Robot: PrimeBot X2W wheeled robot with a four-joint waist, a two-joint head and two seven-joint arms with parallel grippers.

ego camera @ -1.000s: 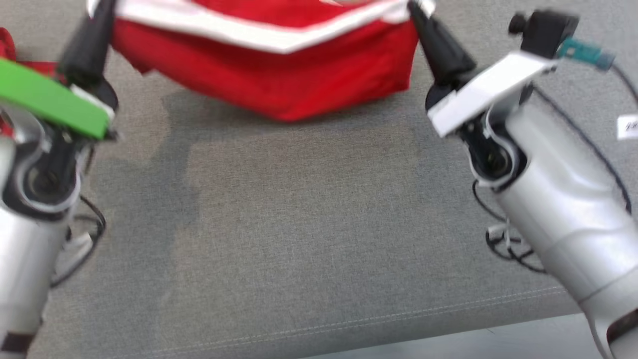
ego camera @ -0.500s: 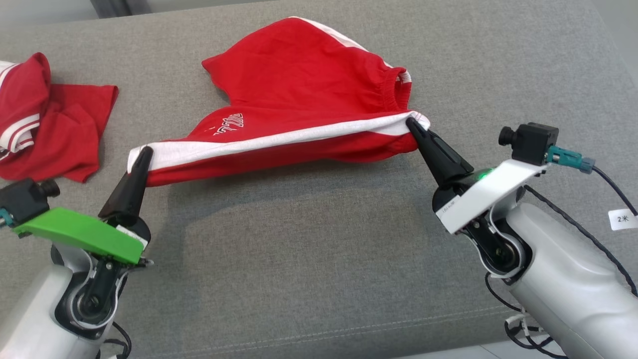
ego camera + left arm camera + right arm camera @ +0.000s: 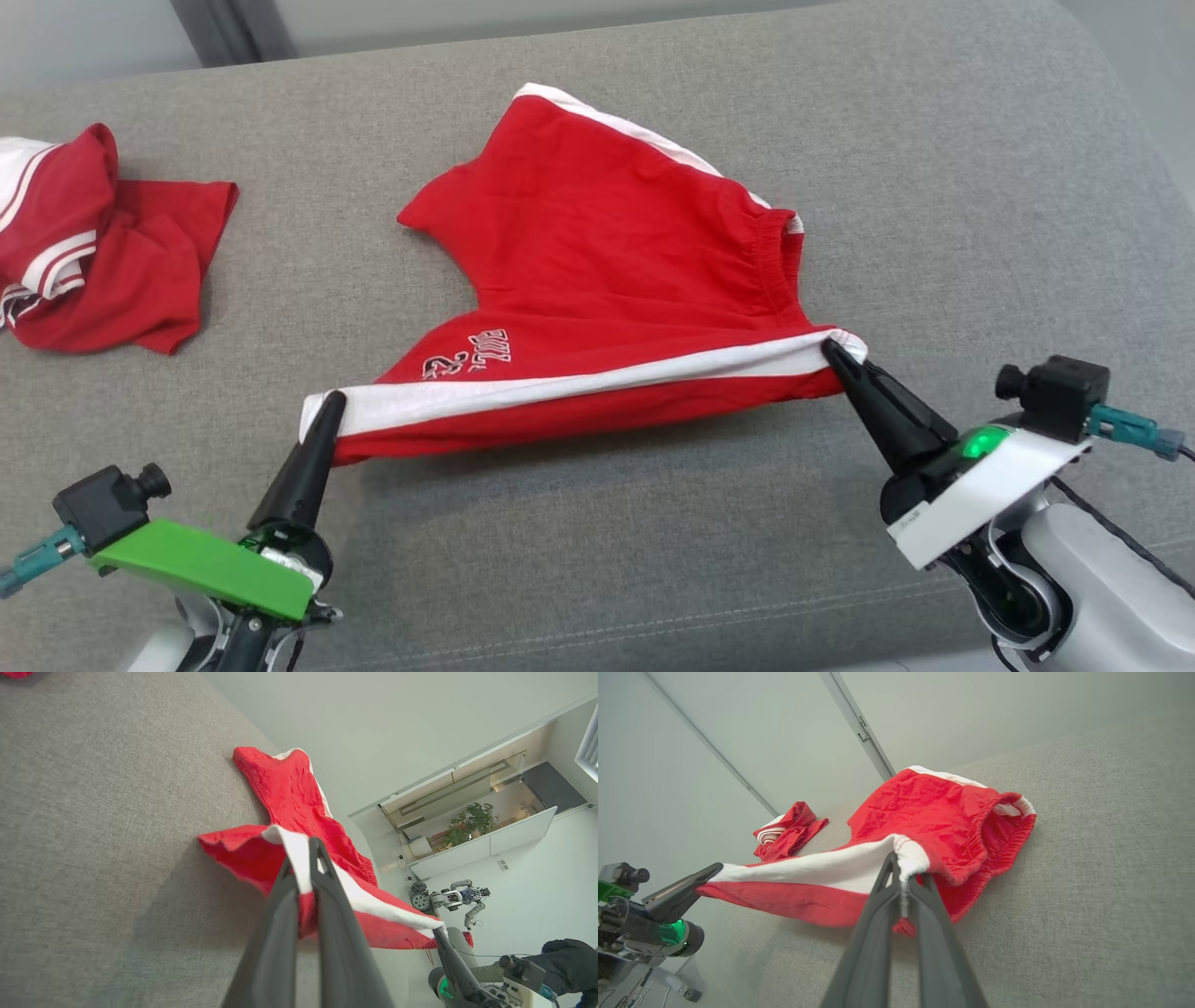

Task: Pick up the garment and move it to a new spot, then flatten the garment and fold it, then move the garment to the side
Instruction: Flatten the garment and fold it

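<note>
The garment (image 3: pixel 607 271) is a pair of red shorts with white side stripes and white lettering, spread over the grey cushion (image 3: pixel 597 523). Its near edge is lifted and stretched between both grippers. My left gripper (image 3: pixel 331 403) is shut on the white-striped leg-hem corner (image 3: pixel 294 844) at the lower left. My right gripper (image 3: pixel 829 347) is shut on the white waistband corner (image 3: pixel 908 856) at the right. The far leg of the garment (image 3: pixel 280 779) lies flat on the cushion. In the right wrist view the left gripper (image 3: pixel 717 867) shows at the left, at the end of the taut stripe.
A second red and white garment (image 3: pixel 84 243) lies crumpled at the cushion's far left. The cushion's front seam (image 3: pixel 653 616) runs near the bottom edge. In the left wrist view another robot (image 3: pixel 455 896) stands far off in the room.
The head camera tilted, so the whole picture slid down. Both grippers kept their hold and drew the stretched edge toward me; more of the shorts now lies flat.
</note>
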